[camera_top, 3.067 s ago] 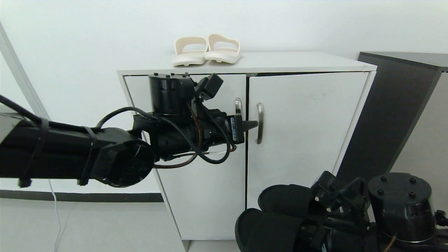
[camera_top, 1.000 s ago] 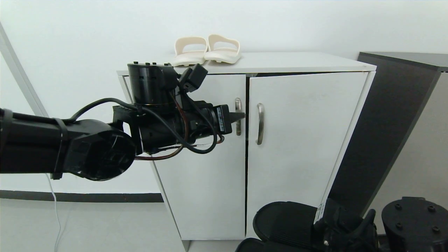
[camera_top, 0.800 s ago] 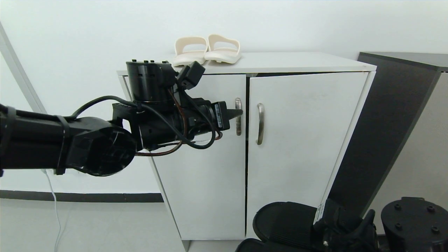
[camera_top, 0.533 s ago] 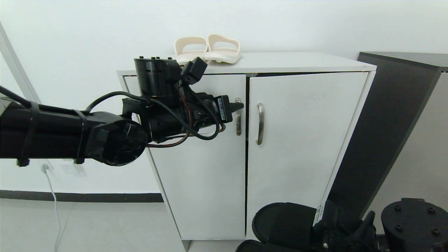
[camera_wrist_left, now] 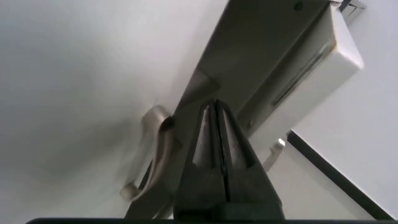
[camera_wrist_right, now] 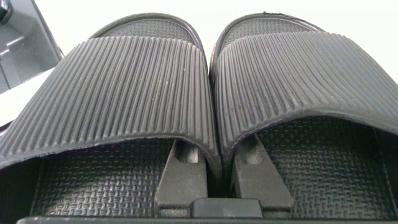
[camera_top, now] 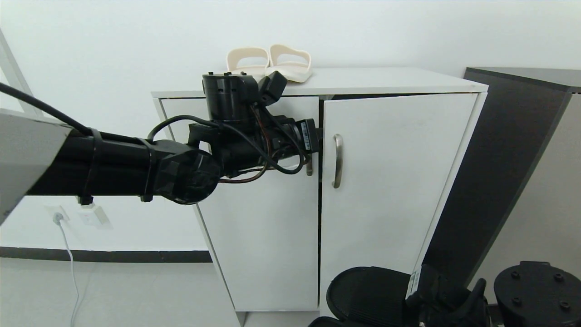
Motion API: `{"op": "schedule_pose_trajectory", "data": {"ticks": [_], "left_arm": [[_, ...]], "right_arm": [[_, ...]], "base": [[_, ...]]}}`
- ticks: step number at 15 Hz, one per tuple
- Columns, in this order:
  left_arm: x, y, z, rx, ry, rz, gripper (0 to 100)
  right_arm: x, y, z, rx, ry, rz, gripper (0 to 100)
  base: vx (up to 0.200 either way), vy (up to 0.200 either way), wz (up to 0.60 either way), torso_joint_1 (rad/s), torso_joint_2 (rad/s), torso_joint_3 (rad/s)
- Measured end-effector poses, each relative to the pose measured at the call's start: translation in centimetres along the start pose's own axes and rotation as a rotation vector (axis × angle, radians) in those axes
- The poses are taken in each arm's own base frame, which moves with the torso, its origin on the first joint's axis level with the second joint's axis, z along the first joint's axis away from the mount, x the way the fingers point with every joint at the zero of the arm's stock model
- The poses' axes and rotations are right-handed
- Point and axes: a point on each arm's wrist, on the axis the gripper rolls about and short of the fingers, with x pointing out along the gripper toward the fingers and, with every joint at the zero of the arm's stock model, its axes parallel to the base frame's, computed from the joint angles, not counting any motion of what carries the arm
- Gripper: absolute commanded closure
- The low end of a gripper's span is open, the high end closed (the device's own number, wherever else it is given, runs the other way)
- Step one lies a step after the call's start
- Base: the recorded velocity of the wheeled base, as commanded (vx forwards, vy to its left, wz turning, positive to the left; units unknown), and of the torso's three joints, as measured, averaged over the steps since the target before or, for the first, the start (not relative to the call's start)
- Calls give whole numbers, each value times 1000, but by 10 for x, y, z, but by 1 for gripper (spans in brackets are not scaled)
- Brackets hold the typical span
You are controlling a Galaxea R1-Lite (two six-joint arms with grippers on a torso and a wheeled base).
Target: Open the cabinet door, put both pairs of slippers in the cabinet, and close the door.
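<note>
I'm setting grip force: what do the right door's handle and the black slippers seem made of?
The handle: probably metal, brushed or satin finish, silvery-grey with a soft sheen along its curve. The black slippers: likely moulded rubber or foam, matte, with ribbed straps, a fine stamped pattern on the footbeds and no shine.

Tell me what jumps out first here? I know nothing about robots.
A bulky black left arm stretches across to a white cabinet, its left gripper pinched shut at the seam between the two doors. Cream slippers sit on the cabinet's top. Low on the right, the right gripper clamps a pair of black ribbed slippers held side by side.
</note>
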Motion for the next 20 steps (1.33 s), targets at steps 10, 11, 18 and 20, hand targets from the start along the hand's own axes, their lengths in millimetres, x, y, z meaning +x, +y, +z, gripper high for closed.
{"op": "schedule_pose_trajectory", "data": {"ticks": [10, 11, 18, 20], "left_arm": [[14, -35, -18, 3, 46, -88, 100], [14, -49, -21, 7, 53, -123, 100], [13, -80, -26, 28, -5, -223, 100], [7, -58, -21, 29, -23, -167, 100]], "right_arm": [[0, 13, -9, -27, 34, 52, 100], [-1, 14, -9, -30, 34, 58, 100], [-1, 15, -9, -28, 26, 61, 100], [3, 9, -4, -12, 0, 33, 100]], "base": [[-160, 0, 0, 3, 1, 2], [-200, 0, 0, 2, -2, 2], [-29, 0, 0, 0, 0, 0], [0, 0, 0, 0, 0, 0]]}}
